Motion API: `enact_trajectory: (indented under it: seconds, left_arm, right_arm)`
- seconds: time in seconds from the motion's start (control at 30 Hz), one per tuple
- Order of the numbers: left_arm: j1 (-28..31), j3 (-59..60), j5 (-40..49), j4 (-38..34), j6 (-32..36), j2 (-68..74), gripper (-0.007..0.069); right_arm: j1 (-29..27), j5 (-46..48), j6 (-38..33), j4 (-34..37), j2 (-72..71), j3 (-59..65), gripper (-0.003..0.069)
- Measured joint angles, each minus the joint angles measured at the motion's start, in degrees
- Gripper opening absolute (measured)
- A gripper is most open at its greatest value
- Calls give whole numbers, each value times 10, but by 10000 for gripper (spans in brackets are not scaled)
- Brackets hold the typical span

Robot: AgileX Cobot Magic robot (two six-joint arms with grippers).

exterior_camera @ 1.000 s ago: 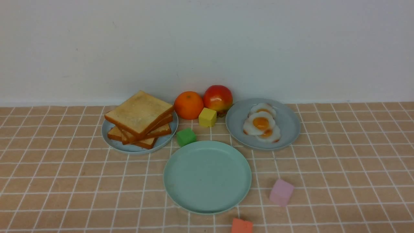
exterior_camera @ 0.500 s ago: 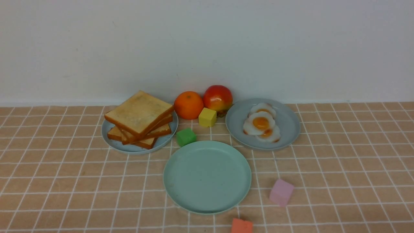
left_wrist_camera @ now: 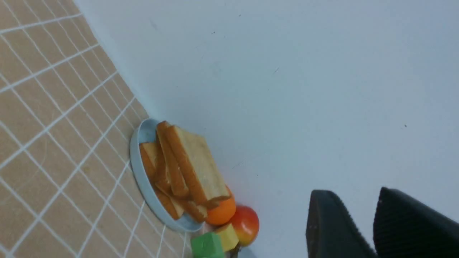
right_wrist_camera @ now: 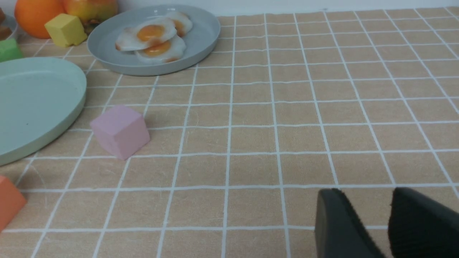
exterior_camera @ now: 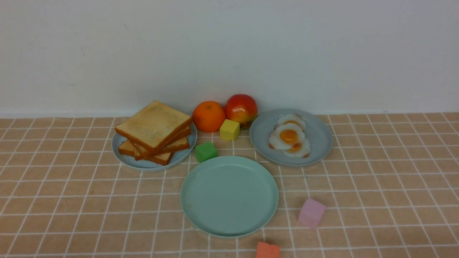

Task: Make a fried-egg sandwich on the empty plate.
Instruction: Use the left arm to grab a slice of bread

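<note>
Several toast slices (exterior_camera: pixel 154 130) are stacked on a grey-blue plate (exterior_camera: pixel 123 159) at the back left; the stack (left_wrist_camera: pixel 190 168) also shows in the left wrist view. Three fried eggs (exterior_camera: pixel 288 138) lie overlapping on another grey-blue plate (exterior_camera: pixel 319 143) at the back right. The mint-green empty plate (exterior_camera: pixel 229 195) sits in front, between them, with nothing on it. Neither arm shows in the front view. My left gripper (left_wrist_camera: pixel 354 191) is open and empty, facing the wall, far from the toast. My right gripper (right_wrist_camera: pixel 365 190) is open and empty over the cloth, well away from the eggs (right_wrist_camera: pixel 150 36) and the mint plate (right_wrist_camera: pixel 32 96).
An orange (exterior_camera: pixel 208 116) and an apple (exterior_camera: pixel 241 108) stand against the back wall. A yellow cube (exterior_camera: pixel 230 129) and a green cube (exterior_camera: pixel 206 151) lie behind the mint plate. A pink cube (exterior_camera: pixel 311 213) and an orange-red cube (exterior_camera: pixel 268 250) lie at its front right.
</note>
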Motion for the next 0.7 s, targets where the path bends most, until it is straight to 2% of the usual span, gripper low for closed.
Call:
enact_trajectory:
  seconds: [0.13, 0.17, 0.27, 0.3, 0.33, 0.37, 0.47, 0.57, 0.67, 0.7]
  left_arm:
    - [0, -32, 63, 12, 15, 1, 160]
    - [0, -69, 100, 29, 44, 17, 108]
    - [-2, -137, 169, 48, 123, 81, 15]
    - [-4, -147, 173, 50, 137, 92, 2]
    - [-12, -178, 204, 53, 182, 128, -13]
    - [-28, -215, 232, 56, 234, 170, -13]
    - [-76, -287, 308, 59, 316, 253, -13]
    - [-121, -350, 377, 64, 357, 333, -13]
    - [-150, -398, 414, 78, 380, 405, -13]
    - [-159, -422, 416, 83, 387, 448, -13]
  right_arm:
    - [0, 0, 0, 0, 0, 0, 239]
    - [0, 0, 0, 0, 0, 0, 239]
    - [0, 0, 0, 0, 0, 0, 239]
    - [0, 0, 0, 0, 0, 0, 239]
    - [0, 0, 0, 0, 0, 0, 239]
    - [0, 0, 0, 0, 0, 0, 239]
    - [0, 0, 0, 0, 0, 0, 239]
    - [0, -7, 1, 3, 0, 0, 239]
    - [0, -29, 22, 45, 0, 5, 239]
    - [0, -49, 49, 105, 0, 6, 239]
